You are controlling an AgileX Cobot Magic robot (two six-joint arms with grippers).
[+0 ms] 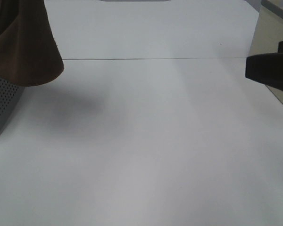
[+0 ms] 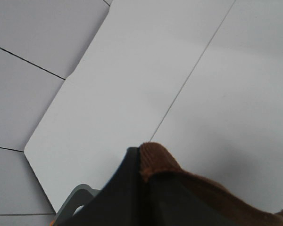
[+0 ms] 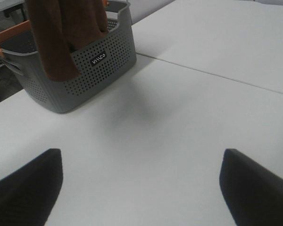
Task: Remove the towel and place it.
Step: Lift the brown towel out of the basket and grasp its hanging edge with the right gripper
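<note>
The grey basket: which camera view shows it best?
The right wrist view: the basket shows its perforated wall and label there, partly behind the hanging towel. The exterior high view shows only one corner under the towel; the left wrist view only a small grey piece.

I see dark reddish-brown terry-cloth towel [image 1: 26, 47] hanging in long folds, lower end dangling over front wall of grey perforated plastic basket [image 3: 99, 70].

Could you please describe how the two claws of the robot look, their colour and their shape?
Both claws are matte black, with no marking or cable in view. The right claw has two broad fingers with rounded corners. The left claw shows flat, smooth fingers that narrow to a tip.
</note>
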